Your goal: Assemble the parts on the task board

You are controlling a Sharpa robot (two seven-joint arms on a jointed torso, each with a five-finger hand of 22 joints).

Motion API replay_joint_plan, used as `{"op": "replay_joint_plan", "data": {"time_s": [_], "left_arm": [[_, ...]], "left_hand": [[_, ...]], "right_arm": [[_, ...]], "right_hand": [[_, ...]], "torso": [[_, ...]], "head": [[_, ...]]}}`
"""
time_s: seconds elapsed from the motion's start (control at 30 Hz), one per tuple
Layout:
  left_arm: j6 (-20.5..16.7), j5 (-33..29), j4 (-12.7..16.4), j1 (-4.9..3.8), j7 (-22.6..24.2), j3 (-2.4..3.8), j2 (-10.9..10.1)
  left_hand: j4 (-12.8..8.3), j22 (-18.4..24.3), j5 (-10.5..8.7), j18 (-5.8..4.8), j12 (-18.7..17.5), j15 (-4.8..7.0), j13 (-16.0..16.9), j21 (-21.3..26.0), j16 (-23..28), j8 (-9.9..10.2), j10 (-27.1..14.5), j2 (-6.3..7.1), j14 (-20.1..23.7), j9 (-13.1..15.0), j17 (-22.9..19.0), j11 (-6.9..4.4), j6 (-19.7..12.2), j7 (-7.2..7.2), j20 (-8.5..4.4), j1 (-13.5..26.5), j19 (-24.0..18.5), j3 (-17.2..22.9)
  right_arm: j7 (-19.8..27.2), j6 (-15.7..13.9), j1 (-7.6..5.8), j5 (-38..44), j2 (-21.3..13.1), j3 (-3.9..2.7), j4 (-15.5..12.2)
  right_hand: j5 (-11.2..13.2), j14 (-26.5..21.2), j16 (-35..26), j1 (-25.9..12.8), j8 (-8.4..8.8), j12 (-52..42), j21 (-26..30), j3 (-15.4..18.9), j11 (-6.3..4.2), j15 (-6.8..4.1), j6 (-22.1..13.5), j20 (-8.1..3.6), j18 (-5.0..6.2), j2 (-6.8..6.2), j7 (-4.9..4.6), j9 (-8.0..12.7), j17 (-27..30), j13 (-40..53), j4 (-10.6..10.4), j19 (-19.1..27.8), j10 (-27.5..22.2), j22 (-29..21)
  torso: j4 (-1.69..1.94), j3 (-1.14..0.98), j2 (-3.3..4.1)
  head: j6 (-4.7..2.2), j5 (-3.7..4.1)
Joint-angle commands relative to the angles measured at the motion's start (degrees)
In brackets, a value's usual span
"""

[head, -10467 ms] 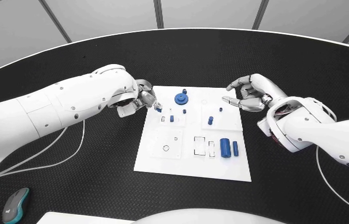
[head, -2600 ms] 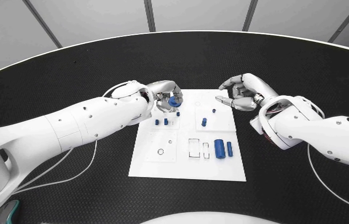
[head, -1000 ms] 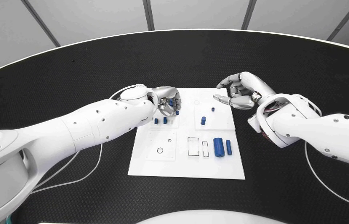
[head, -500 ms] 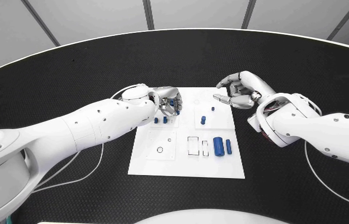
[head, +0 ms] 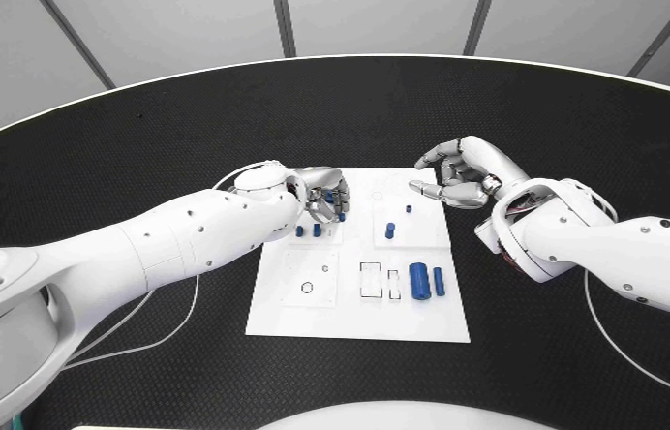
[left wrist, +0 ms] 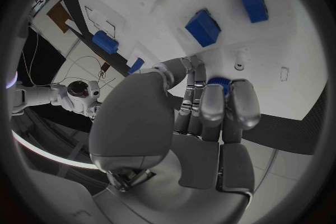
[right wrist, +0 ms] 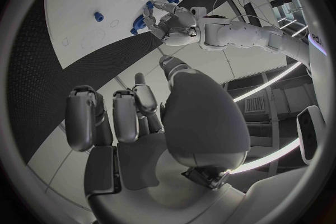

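1. Progress looks partial, judged from the head view: nearest the robot on the task board point(head: 356, 314), two blue cylinders, one larger point(head: 419, 281) and one slimmer point(head: 439, 282), lie loose on their sides just beside two empty rectangular outlines point(head: 381, 281), so that part of the job seems untouched.
2. Left of those, a clear panel with a small round hole point(head: 305, 286) has nothing in it that I can see.
3. Further up the board, short blue pegs point(head: 389, 229) stand upright in a middle plate, which suggests some seating is done; whether they are fully home cannot be told.
4. At the far left of the board, the left hand point(head: 322, 194) has its fingers point(left wrist: 213, 105) curled down round a blue part point(left wrist: 220, 83), which sits right at the board's face; the wrist view shows only the part's ribbed rim between them, so the grip appears real but its seating is hidden.
5. At the far right corner, the right hand point(head: 458, 175) hovers just over the board's edge above the black surface point(head: 167, 139), its fingers point(right wrist: 82, 115) curled inward on nothing.
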State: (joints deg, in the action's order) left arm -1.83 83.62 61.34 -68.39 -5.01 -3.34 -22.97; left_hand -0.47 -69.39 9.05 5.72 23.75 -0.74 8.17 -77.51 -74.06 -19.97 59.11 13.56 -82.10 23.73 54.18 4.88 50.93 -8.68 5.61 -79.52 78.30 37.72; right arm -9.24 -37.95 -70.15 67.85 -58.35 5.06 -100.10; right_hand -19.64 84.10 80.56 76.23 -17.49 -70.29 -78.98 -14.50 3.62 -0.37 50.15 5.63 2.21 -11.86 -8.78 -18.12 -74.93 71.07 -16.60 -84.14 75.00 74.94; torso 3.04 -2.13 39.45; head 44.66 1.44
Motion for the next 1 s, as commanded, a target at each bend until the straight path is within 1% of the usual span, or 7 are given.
{"op": "replay_joint_plan", "data": {"time_s": [0.03,0.13,0.17,0.27,0.57,0.8,1.0], "left_arm": [[0.33,0.01,-0.04,0.00,-0.09,0.00,0.06],[0.60,0.01,0.01,0.00,-0.11,0.00,0.11],[0.66,0.01,0.05,0.00,-0.11,0.00,0.11],[0.73,0.01,0.18,0.00,-0.24,0.00,0.09],[-0.11,0.02,0.42,0.00,-0.83,0.00,-0.29],[-0.52,0.02,0.58,0.00,-1.21,0.00,-0.44],[-0.82,0.01,0.93,0.00,-1.22,0.00,-0.51]], "left_hand": [[0.42,-0.09,-0.30,-0.98,-0.15,0.34,0.04,-0.23,-0.26,-0.20,0.45,-0.28,-0.17,-0.03,-0.11,0.09,0.73,-0.10,-0.02,0.71,0.33,0.04],[0.53,-0.12,-0.33,-0.98,-0.15,0.36,0.08,-0.26,-0.27,-0.25,0.52,-0.48,-0.17,-0.03,-0.15,0.05,0.85,-0.07,-0.02,0.91,0.32,0.00],[0.88,-0.11,-0.60,-0.98,-0.24,0.31,0.12,-0.26,-0.29,0.00,0.44,-0.11,-0.17,-0.16,-0.24,0.06,0.49,-0.09,-0.01,1.83,0.27,-0.66],[0.75,0.04,-0.61,-0.94,-0.45,0.33,0.13,-0.18,-0.32,0.35,0.18,0.47,-0.16,-0.34,-0.36,0.11,-0.03,-0.10,0.00,2.18,0.13,-1.25],[0.80,0.35,-0.43,-0.88,-1.57,-0.08,-0.08,0.02,-0.48,1.14,-1.43,1.48,-0.14,-0.76,-0.57,0.67,-1.07,-0.54,0.29,3.10,-0.17,-2.50],[0.85,0.63,-0.39,-0.82,-1.89,-0.25,-0.12,0.20,-0.56,1.33,-2.05,1.79,-0.13,-0.88,-0.63,0.85,-1.39,-0.67,0.45,3.38,-0.35,-3.04],[0.84,0.76,-0.37,-0.78,-2.06,-0.34,-0.13,0.29,-0.61,1.46,-2.48,1.93,-0.12,-0.95,-0.69,0.95,-1.66,-0.74,0.54,3.43,-0.44,-3.37]], "right_arm": [[-0.01,0.01,0.00,0.00,-0.01,0.00,-0.02],[-0.02,0.01,0.00,0.00,-0.02,0.00,-0.04],[-0.02,0.01,0.00,0.00,-0.04,0.00,-0.04],[-0.03,0.00,0.00,0.00,-0.08,0.00,-0.06],[-0.01,-0.04,0.00,0.00,-0.14,0.00,-0.06],[-0.02,-0.06,0.00,0.00,-0.15,0.00,-0.04],[-0.02,-0.05,0.00,0.00,-0.14,0.00,-0.01]], "right_hand": [[-0.14,2.06,-0.11,0.13,-0.25,0.05,0.09,-0.28,-0.14,-0.43,0.06,-0.35,0.35,0.24,0.39,0.09,-0.29,0.05,0.02,-0.70,0.14,9.41],[-0.14,2.06,-0.11,0.13,-0.25,0.05,0.09,-0.28,-0.14,-0.43,0.06,-0.35,0.35,0.24,0.39,0.09,-0.29,0.05,0.02,-0.70,0.14,9.41],[-0.14,2.06,-0.12,0.13,-0.25,0.05,0.10,-0.28,-0.14,-0.43,0.07,-0.36,0.35,0.23,0.39,0.08,-0.29,0.06,0.02,-0.70,0.15,9.41],[-0.17,2.07,-0.15,0.11,-0.30,0.02,0.15,-0.30,-0.16,-0.44,0.12,-0.37,0.36,0.22,0.41,0.08,-0.27,0.07,0.02,-0.69,0.22,9.38],[-0.17,2.07,-0.15,0.11,-0.30,0.02,0.15,-0.30,-0.16,-0.44,0.12,-0.37,0.36,0.22,0.41,0.08,-0.27,0.07,0.02,-0.69,0.22,9.38],[-0.20,2.09,-0.15,0.12,-0.32,0.03,0.17,-0.32,-0.18,-0.46,0.15,-0.38,0.36,0.20,0.42,0.09,-0.29,0.05,0.03,-0.70,0.24,9.37],[-0.20,2.09,-0.15,0.12,-0.32,0.03,0.17,-0.32,-0.18,-0.46,0.15,-0.38,0.36,0.20,0.42,0.09,-0.29,0.05,0.03,-0.70,0.24,9.37]], "torso": [[0.00,0.01,0.03],[-0.01,0.00,0.02],[-0.02,0.01,0.01],[-0.02,0.03,0.01],[0.00,0.04,-0.05],[-0.01,0.08,0.01],[-0.01,0.05,0.01]], "head": [[0.01,0.05],[0.00,0.04],[0.01,0.05],[-0.01,0.10],[-0.14,0.24],[-0.26,0.27],[-0.18,0.32]]}}
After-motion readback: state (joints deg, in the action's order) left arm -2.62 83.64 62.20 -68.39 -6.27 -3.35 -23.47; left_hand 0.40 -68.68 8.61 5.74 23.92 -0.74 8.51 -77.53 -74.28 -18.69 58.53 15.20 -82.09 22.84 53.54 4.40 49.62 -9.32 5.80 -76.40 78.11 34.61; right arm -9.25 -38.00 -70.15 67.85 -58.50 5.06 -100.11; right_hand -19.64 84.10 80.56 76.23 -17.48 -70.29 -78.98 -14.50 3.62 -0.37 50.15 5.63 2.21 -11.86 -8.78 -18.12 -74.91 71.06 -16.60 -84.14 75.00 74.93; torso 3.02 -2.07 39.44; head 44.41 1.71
